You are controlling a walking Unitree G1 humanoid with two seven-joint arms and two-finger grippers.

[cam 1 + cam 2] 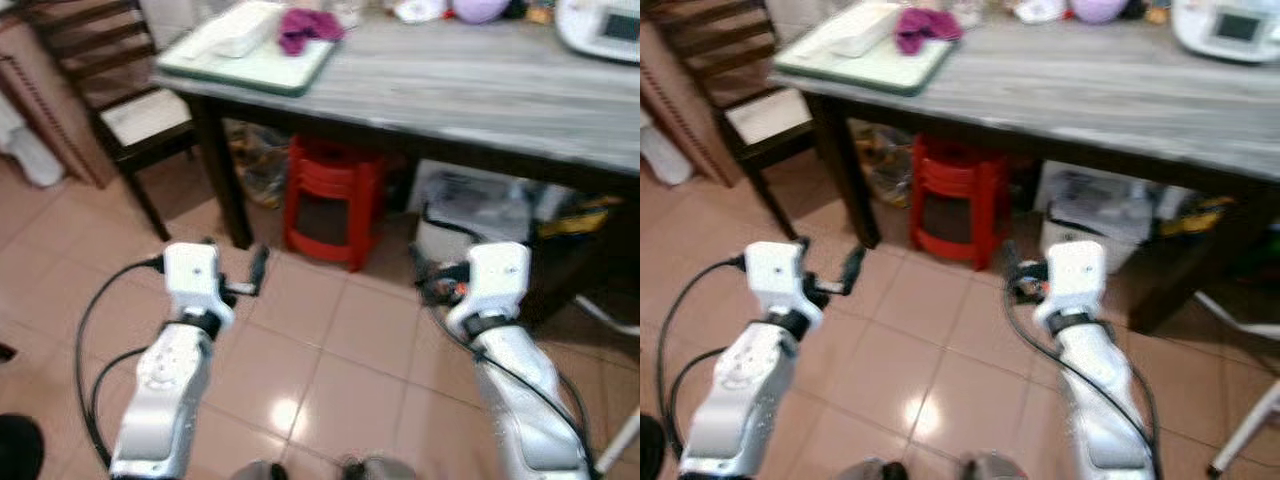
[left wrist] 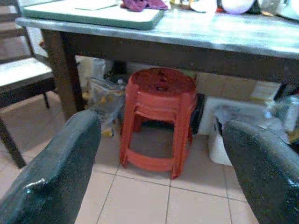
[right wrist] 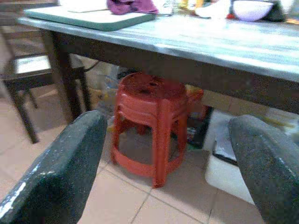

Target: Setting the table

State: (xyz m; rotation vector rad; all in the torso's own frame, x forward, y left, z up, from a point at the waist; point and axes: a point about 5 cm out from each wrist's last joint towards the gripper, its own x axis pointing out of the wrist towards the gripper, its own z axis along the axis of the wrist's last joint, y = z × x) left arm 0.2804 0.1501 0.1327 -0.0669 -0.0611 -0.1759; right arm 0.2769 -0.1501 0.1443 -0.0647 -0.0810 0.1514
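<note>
Both spread end effectors, left (image 2: 159, 186) and right (image 3: 163, 186), hover short of the table (image 1: 480, 90).

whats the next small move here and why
Probably step closer to the grey wooden table. The open left claw and open right claw hang empty a little higher than its top, short of the green tray.

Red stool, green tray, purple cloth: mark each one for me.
Red stool (image 2: 161, 81), left wrist view, on its round seat.
Green tray (image 1: 290, 68), left eye view, on a bare part near its front edge.
Purple cloth (image 1: 305, 28), left eye view, on the middle of the bundle.
</note>
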